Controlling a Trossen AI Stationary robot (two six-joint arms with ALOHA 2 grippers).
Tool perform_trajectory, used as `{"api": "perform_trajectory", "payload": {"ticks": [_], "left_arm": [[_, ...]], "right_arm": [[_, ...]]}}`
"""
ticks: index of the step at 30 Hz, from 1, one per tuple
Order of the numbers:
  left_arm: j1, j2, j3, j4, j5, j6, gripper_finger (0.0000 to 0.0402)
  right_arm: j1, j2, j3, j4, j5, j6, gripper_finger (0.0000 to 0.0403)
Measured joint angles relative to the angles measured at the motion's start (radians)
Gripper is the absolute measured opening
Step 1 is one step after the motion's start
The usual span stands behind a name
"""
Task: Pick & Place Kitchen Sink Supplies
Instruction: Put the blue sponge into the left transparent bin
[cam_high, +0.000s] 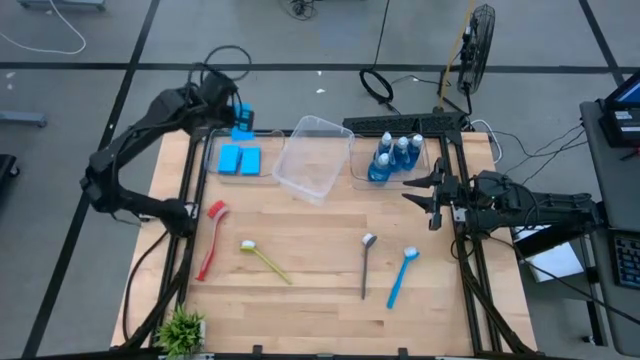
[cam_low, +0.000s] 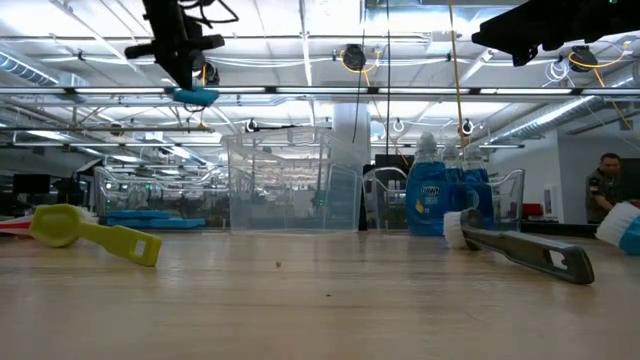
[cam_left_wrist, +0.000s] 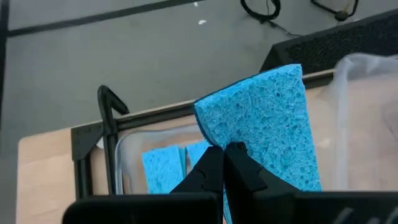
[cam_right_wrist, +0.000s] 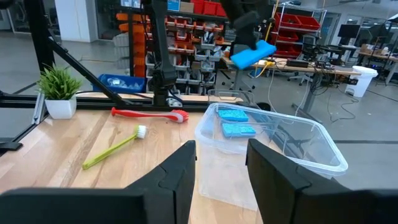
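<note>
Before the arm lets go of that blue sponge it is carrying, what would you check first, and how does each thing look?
1. Grip: the left gripper is shut on the blue sponge. Ok.
2. Sponge raised clear of the table: ok in the low view.
3. Target: the sponge bin already holds two sponges, with bare floor beside them. Ok.
4. Sponge over that bin: it hangs near the bin's far edge; whether fully over it, cannot tell.
5. Right gripper out of the way: open and empty by the bottle bin, far across the table. Ok.
</note>
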Motion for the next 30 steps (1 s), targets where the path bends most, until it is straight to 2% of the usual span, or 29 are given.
{"api": "perform_trajectory", "payload": {"ticks": [4,9,23,30], "left_arm": [[0.109,0.037,0.000,0.005,0.084,0.044,0.0000],[0.181,0.112,0.000,0.006,0.169,0.074,0.0000],[0.199,0.370,0.000,0.045,0.255,0.137,0.0000],[0.199,0.424,-0.006,0.056,0.277,0.152,0.0000]], "right_arm": [[0.000,0.000,0.000,0.000,0.000,0.000,0.0130],[0.000,0.000,0.000,0.000,0.000,0.000,0.0130],[0.000,0.000,0.000,0.000,0.000,0.000,0.0130],[0.000,0.000,0.000,0.000,-0.001,0.001,0.0130]]}}
